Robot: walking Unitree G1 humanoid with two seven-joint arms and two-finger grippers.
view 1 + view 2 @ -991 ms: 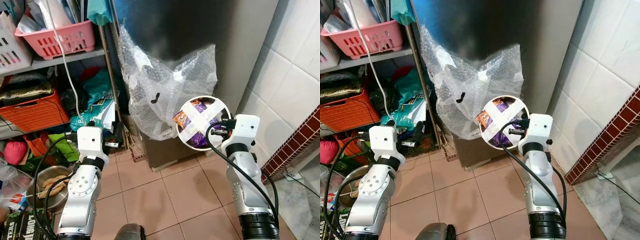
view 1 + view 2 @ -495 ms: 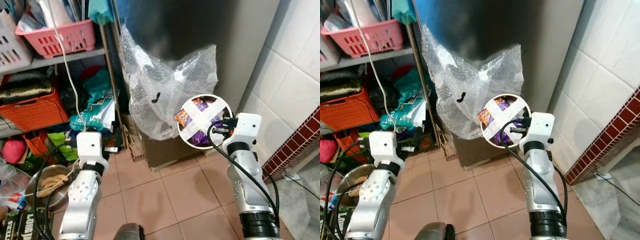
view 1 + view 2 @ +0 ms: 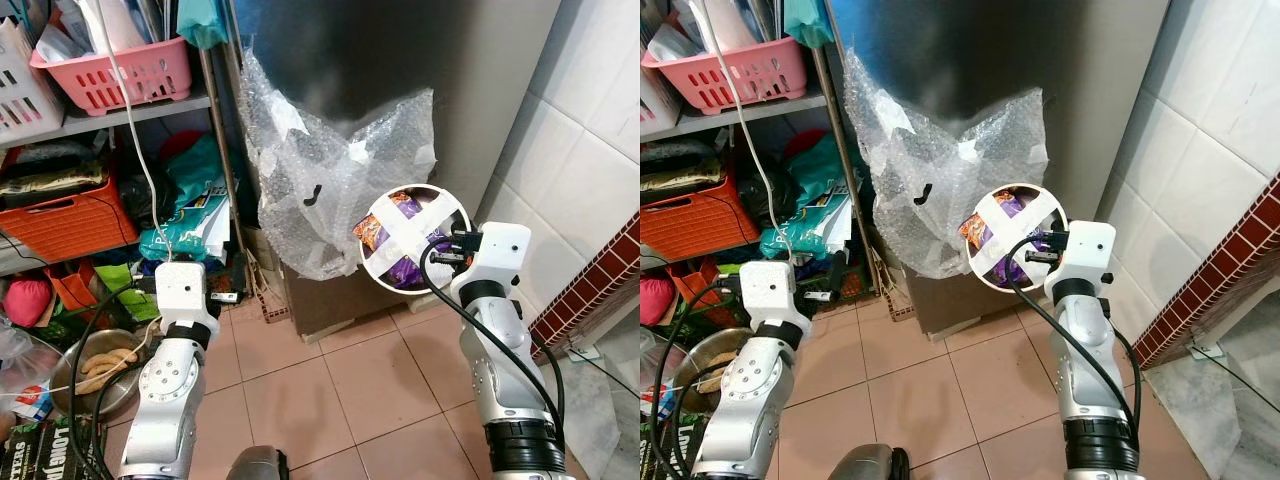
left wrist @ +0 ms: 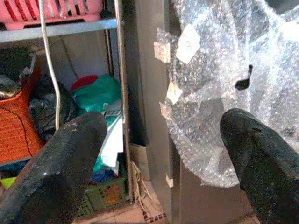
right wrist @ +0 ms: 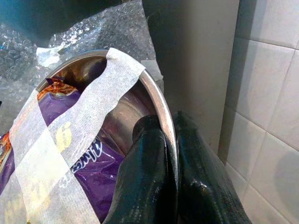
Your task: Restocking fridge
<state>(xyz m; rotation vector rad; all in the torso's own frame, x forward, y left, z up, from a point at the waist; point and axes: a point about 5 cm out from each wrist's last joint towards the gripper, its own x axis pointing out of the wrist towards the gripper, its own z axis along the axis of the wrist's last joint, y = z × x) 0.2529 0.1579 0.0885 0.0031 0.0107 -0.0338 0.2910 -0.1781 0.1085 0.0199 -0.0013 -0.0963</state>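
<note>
My right gripper (image 5: 170, 156) is shut on the rim of a steel bowl (image 3: 415, 240). The bowl holds purple snack packets (image 5: 88, 161) under two crossed strips of white tape (image 5: 70, 135), and it is held up on edge in front of the dark grey fridge (image 3: 400, 60). Bubble wrap (image 3: 330, 180) is taped over the lower part of the fridge door. My left gripper (image 4: 163, 154) is open and empty, its fingers (image 4: 70, 154) pointing at the gap between the fridge and the shelf rack. The left arm (image 3: 175, 330) is low at the left.
A metal shelf rack (image 3: 215, 130) at the left carries a pink basket (image 3: 110, 70), an orange crate (image 3: 65, 225) and bags. A metal bowl of food (image 3: 95, 365) lies on the tiled floor. White wall tiles (image 3: 590, 150) and a red brick ledge (image 3: 600, 280) close in the right.
My right arm has carried the bowl slightly right and up. The left arm, which had dropped lower half a second ago, has stayed about as low.
</note>
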